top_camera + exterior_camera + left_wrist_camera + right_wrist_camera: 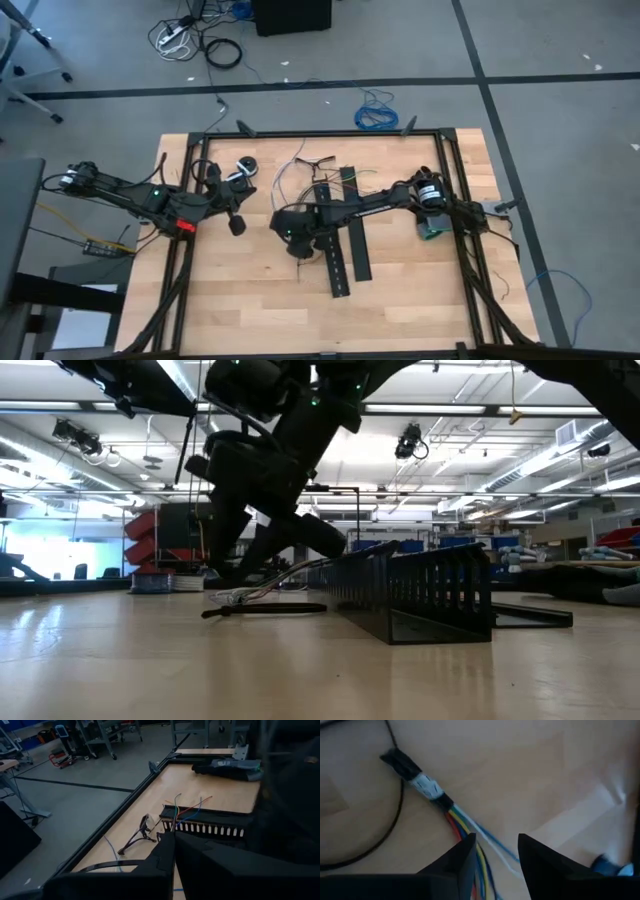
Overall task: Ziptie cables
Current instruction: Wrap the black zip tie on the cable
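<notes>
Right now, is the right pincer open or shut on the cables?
Open. In the right wrist view the right pincer shows a clear gap between its fingers, with the cables running between them on the table, not visibly clamped.

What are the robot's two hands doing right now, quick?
Left gripper: shut, holding a black zip tie.
Right gripper: fingers open, straddling the cables, not gripping them yet.

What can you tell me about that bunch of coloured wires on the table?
The wires are thin strands in red, yellow, blue and pale insulation, gathered at one end by a black sleeve with a white band and splaying apart toward the other. They lie flat on the wooden table, beside a long black slotted strip. The right claw hangs just above them, fingers parted astride the strands, not yet gripping.
</notes>
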You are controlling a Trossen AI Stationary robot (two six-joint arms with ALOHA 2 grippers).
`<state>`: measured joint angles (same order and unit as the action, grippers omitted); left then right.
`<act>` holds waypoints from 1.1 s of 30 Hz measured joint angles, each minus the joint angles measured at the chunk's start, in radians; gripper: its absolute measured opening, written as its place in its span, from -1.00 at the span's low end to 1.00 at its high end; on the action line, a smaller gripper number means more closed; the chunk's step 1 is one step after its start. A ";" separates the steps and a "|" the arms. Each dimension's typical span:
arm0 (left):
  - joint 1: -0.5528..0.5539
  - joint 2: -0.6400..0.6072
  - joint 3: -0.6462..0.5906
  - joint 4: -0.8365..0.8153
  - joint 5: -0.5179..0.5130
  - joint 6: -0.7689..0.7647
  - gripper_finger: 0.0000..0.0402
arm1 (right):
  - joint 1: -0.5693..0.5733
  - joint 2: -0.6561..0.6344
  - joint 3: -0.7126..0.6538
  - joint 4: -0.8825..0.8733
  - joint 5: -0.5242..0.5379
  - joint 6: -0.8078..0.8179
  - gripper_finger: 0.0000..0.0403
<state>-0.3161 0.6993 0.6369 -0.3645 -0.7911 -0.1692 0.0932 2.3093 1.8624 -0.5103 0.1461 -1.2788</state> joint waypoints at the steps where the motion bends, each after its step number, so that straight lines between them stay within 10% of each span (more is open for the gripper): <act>1: 0.000 0.000 0.000 0.006 0.000 0.000 -1.00 | 0.007 0.000 0.000 -0.001 0.019 -0.020 -0.32; 25: 0.000 0.000 0.000 0.061 0.004 0.005 -1.00 | 0.041 -0.003 0.000 -0.177 0.011 -0.203 -0.43; 33: 0.000 0.000 0.000 0.068 0.008 0.009 -1.00 | 0.070 -0.004 0.051 -0.066 0.162 0.107 -0.44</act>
<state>-0.3161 0.6994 0.6369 -0.2969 -0.7834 -0.1605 0.1636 2.3054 1.9139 -0.5762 0.3085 -1.1715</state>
